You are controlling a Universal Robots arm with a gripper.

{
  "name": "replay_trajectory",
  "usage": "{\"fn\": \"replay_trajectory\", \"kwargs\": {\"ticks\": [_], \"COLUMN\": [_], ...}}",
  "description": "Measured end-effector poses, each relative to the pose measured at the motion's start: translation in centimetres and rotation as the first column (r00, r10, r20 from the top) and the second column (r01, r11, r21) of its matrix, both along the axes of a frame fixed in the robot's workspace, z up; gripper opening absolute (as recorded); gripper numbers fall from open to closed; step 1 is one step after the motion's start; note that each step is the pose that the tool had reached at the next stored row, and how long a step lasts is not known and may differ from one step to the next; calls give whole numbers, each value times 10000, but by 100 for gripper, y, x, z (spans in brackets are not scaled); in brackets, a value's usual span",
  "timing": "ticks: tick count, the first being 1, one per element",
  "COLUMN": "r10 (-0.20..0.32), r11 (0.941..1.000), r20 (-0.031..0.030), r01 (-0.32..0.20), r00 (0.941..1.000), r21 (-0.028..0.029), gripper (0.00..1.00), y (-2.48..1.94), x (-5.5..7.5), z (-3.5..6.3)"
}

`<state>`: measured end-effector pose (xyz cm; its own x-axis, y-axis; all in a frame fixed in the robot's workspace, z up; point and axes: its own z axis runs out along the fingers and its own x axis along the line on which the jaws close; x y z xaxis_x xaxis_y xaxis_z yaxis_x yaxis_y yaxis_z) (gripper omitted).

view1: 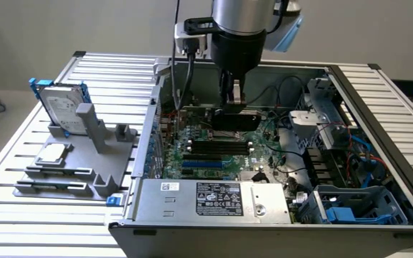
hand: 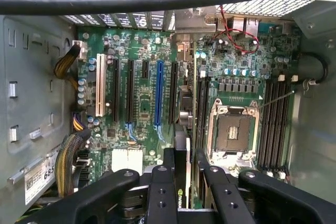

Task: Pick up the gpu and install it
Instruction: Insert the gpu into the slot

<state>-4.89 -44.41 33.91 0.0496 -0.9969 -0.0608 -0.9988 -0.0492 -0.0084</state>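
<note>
**Figure.** The gpu hangs upright and edge-down inside the open computer case, over the motherboard. Whether it touches the board cannot be told. This pose presumably presents its lower edge to a slot. The fingers are clamped on its two flat faces. The blue slot lies near the card. Toward the desk's edge at the exterior view's left, a gray fixture props the hard drive.

Gpu: thin card with black shroud, standing on edge, clamped in the gripper, over the middle of the motherboard.
</note>
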Motion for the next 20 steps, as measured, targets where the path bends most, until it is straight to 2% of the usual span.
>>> {"fn": "replay_trajectory", "kwargs": {"ticks": [4, 8, 9, 15, 18, 20], "r10": [-1, -1, -1, -4, -6, -5], "r11": [10000, 10000, 10000, 10000, 10000, 10000], "r20": [14, 165, 187, 199, 198, 199], "r01": [1, 1, 1, 4, 6, 5], "r00": [10000, 9999, 9998, 9998, 9998, 9998], "r21": [2, 2, 1, 3, 1, 1], "gripper": [26, 26, 26, 26, 26, 26], "y": [-1, 0, 0, -5, -27, -59], "x": [-14, -53, -61, -80, -83, -87], "z": [-21, -72, -78, -85, -90, -99]}}
